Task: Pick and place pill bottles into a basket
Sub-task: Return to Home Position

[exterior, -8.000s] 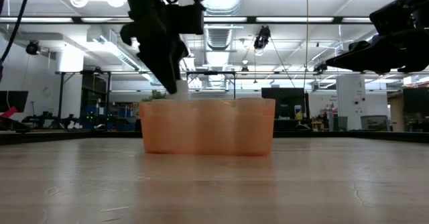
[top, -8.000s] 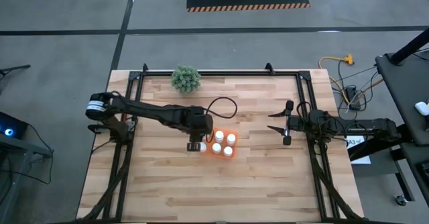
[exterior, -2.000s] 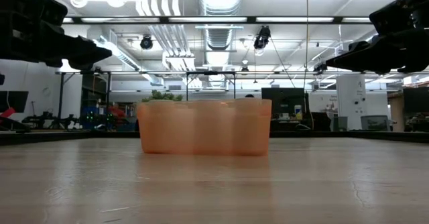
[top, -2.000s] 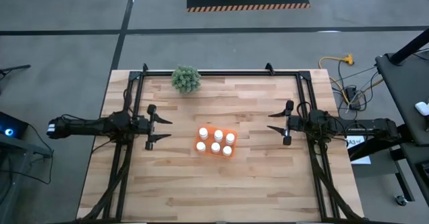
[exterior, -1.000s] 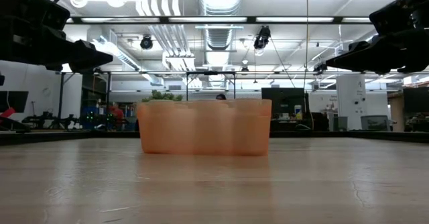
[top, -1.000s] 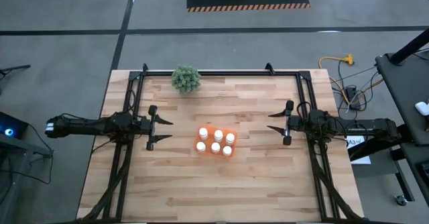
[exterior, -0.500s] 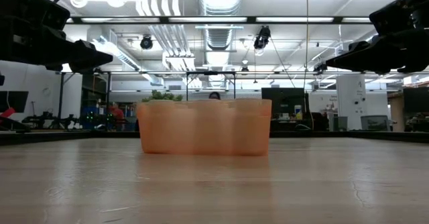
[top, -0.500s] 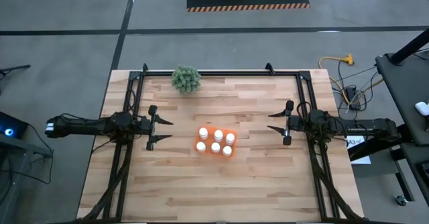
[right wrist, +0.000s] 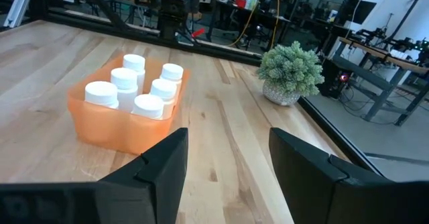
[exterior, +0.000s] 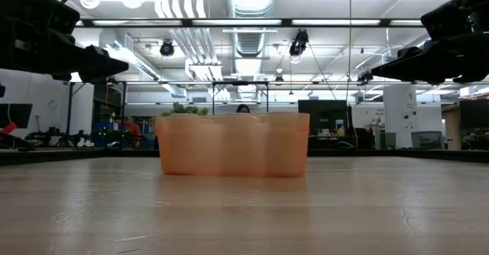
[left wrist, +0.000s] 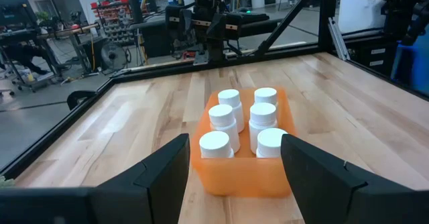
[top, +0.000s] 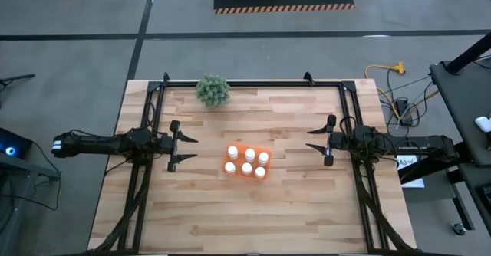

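The orange basket stands by its flat bottom on the wooden table near its middle. Several white-capped pill bottles stand upright inside it, side by side in two rows. My left gripper hovers open above the table, left of the basket, fingers level and pointing at it. My right gripper hovers open on the basket's right, also pointing toward it. In each wrist view the basket lies ahead of the fingers, well apart from them.
A small green potted plant stands near the table's far edge, left of centre. Black frame rails run along the table's left, right and far sides. Bare wood surrounds the basket on every side.
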